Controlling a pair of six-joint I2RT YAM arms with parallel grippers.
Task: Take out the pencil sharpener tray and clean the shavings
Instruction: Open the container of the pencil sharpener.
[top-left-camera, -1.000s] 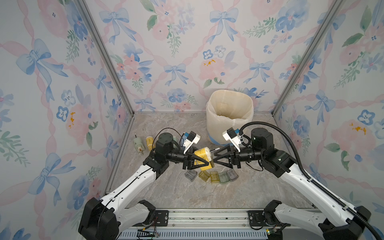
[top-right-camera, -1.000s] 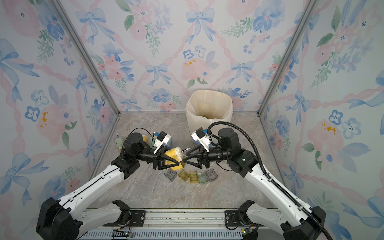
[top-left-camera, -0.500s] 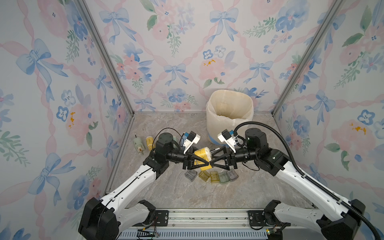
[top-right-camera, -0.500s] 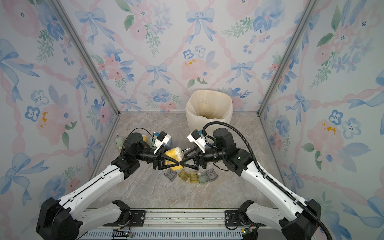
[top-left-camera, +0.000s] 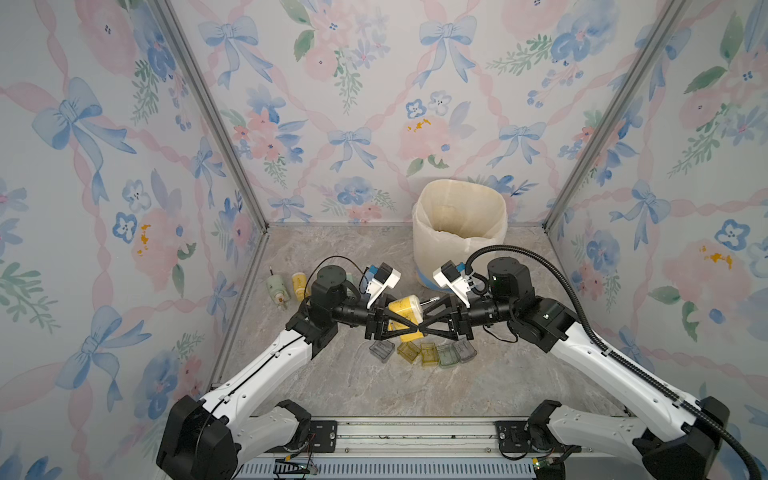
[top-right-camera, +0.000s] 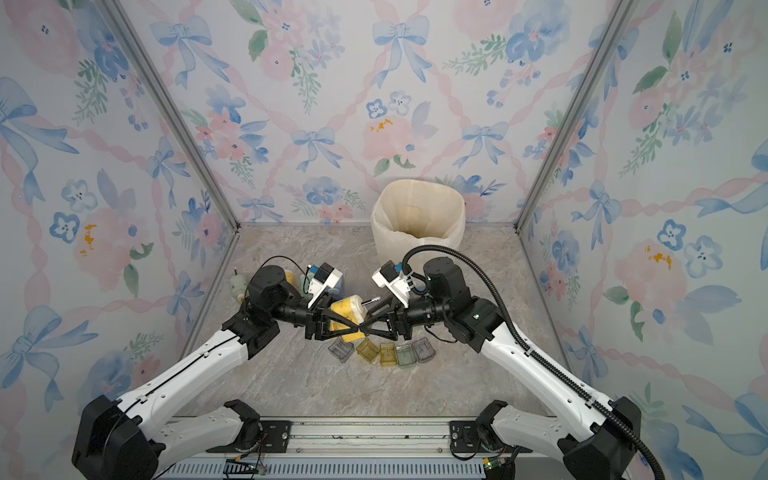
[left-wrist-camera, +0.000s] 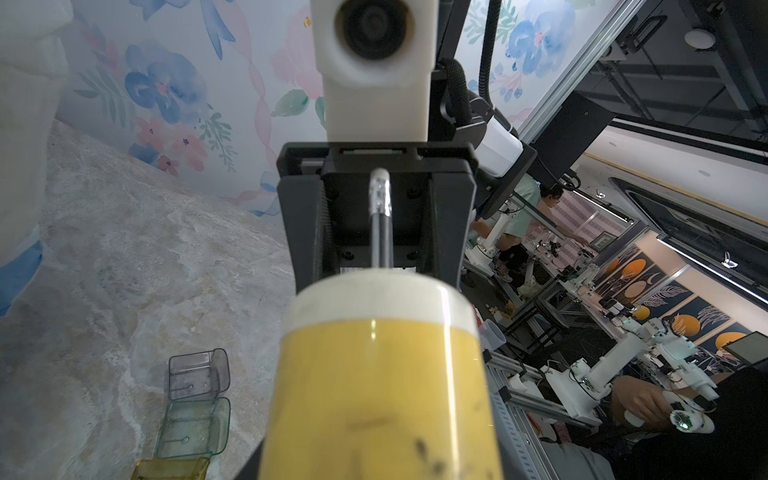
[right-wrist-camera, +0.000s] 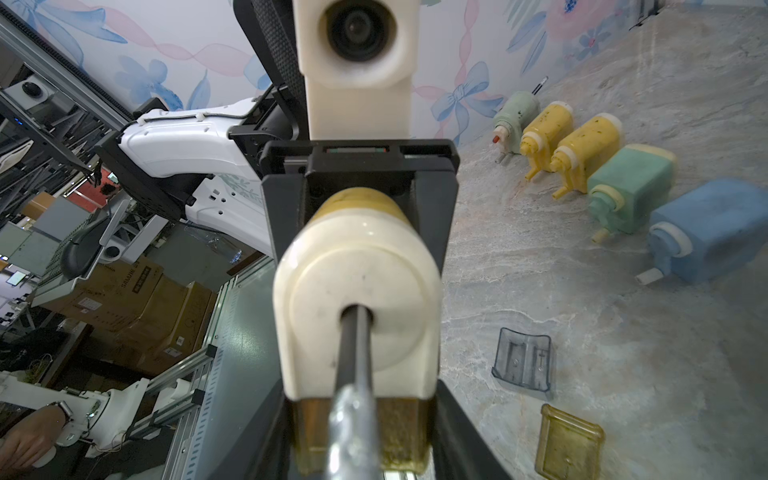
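Observation:
A yellow pencil sharpener (top-left-camera: 402, 309) (top-right-camera: 345, 308) hangs above the tabletop with my left gripper (top-left-camera: 409, 321) shut on its body. A pencil (right-wrist-camera: 355, 374) sticks out of its cream front face (right-wrist-camera: 357, 291). Under that face sits the amber tray (right-wrist-camera: 401, 432), still inside the sharpener. My right gripper (top-left-camera: 424, 320) (right-wrist-camera: 361, 434) meets it from the opposite side, and its black fingers (right-wrist-camera: 453, 428) press on both sides of the tray. In the left wrist view the yellow body (left-wrist-camera: 382, 395) fills the foreground and hides my left fingers.
Several empty translucent trays (top-left-camera: 429, 355) lie in a row on the marble tabletop below the grippers. A lined bin (top-left-camera: 459, 224) stands at the back. More sharpeners (right-wrist-camera: 590, 149) lie along the left wall (top-left-camera: 298, 284).
My right gripper has moved left up to the sharpener and its jaws have narrowed onto the tray. The left arm and the sharpener have stayed put.

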